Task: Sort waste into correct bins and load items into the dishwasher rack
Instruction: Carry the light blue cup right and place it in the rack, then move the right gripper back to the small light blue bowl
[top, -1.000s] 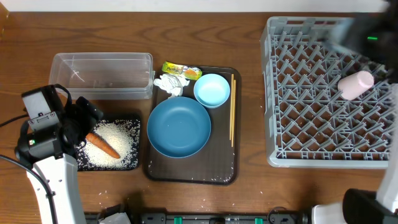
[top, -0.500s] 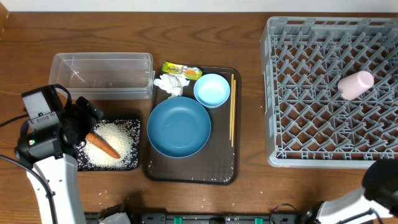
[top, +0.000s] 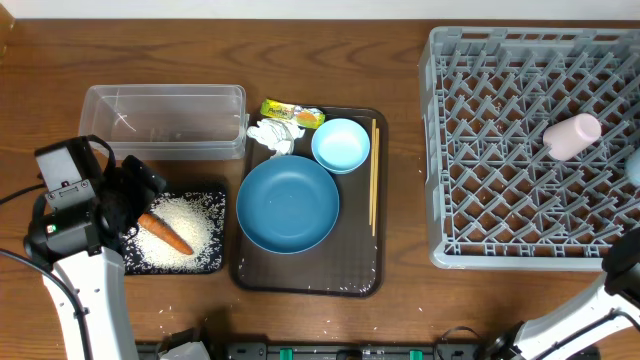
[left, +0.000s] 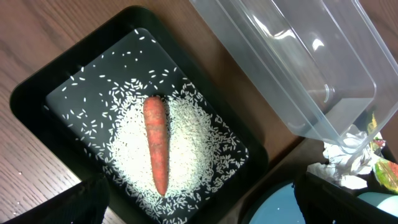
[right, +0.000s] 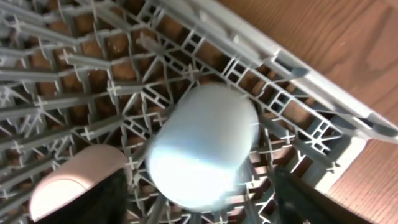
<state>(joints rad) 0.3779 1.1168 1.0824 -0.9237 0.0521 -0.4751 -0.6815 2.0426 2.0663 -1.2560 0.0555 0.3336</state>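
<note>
- Dishwasher rack: grey, pegs upright, on right side of counter. Whitish-pink cup lies on side among pegs.
- Right arm: mostly outside overhead view, at lower right corner. Right gripper open above rack, fingers wide apart. Pale bluish cup in rack, seen between fingers, not touched, just beside whitish-pink cup.
- Left arm: bent over black tray. Left gripper open, nothing held, above orange carrot lying on rice, not touching.
</note>
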